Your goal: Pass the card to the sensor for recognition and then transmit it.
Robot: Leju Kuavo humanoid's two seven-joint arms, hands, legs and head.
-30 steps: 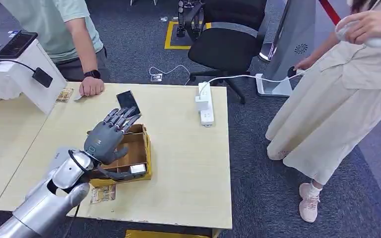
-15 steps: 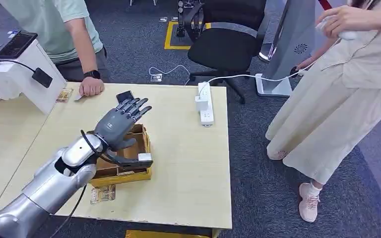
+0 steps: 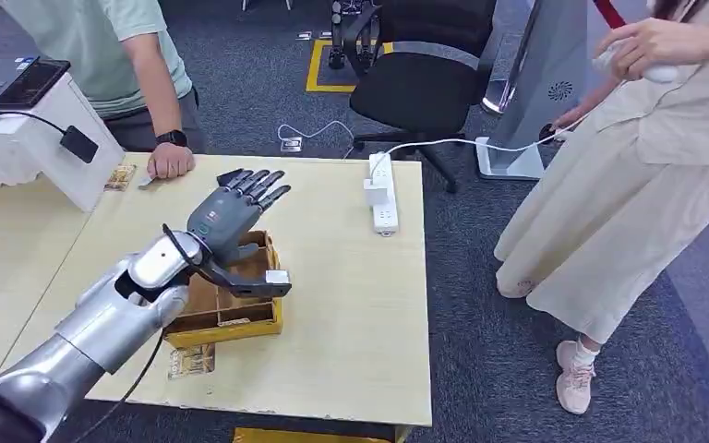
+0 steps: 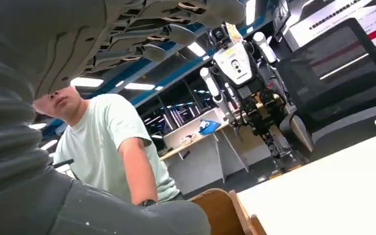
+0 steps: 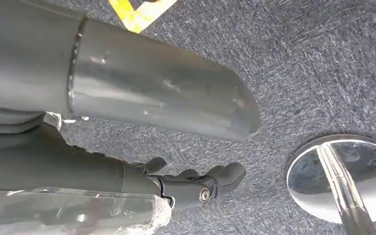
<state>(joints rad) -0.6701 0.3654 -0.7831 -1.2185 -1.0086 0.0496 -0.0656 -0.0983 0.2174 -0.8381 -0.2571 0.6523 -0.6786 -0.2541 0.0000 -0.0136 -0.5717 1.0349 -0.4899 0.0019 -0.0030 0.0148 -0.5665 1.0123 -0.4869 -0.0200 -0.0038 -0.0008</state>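
Observation:
My left hand hangs above the far end of an open cardboard box on the pale wooden table. Its fingers are stretched out and apart, and I see nothing in it. The fingertips cover most of a flat black device lying just beyond the box. A patterned card lies on the table in front of the box, and another lies near a person's fist. In the left wrist view the left hand spreads overhead. My right hand hangs over grey carpet with nothing in it.
A person in a green shirt rests a fist on the table's far edge. A white stand with a laptop and a small black unit on a cable sits at the left. A power strip lies far right; another person stands beside the table.
My left hand has moved farther across the table, and it now covers most of the black device. The standing person's raised hand shifted slightly.

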